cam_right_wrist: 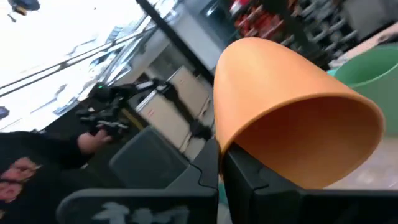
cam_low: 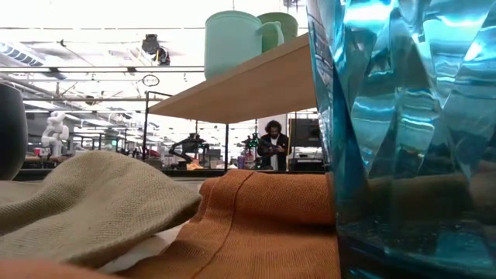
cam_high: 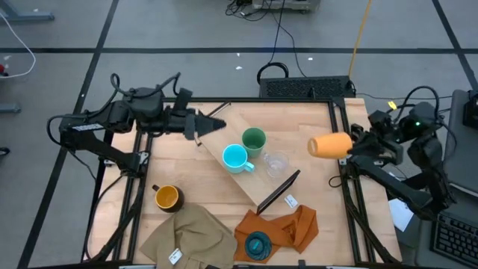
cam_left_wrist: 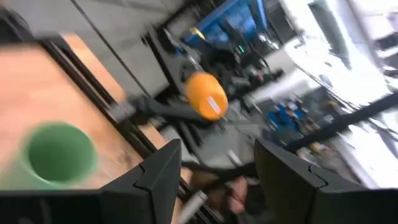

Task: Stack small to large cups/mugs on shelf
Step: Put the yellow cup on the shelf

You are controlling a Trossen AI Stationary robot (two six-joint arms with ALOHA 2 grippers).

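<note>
Right gripper (cam_high: 351,146), clamped on orange cup (cam_high: 330,145) lying sideways, is just right of shelf (cam_high: 246,187); left gripper (cam_high: 213,125) empty, jaws apart.

The wooden table (cam_high: 317,119) carries the shelf (cam_high: 258,175), a dark mug (cam_high: 166,197), and two cloths (cam_high: 194,232).

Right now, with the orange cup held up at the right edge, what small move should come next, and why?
Probably carry the orange cup inward toward the shelf. The right hand is shut on its rim, holding it on its side, above the table's right edge. The green cup, light-blue mug and clear tumbler already stand on the shelf.
</note>
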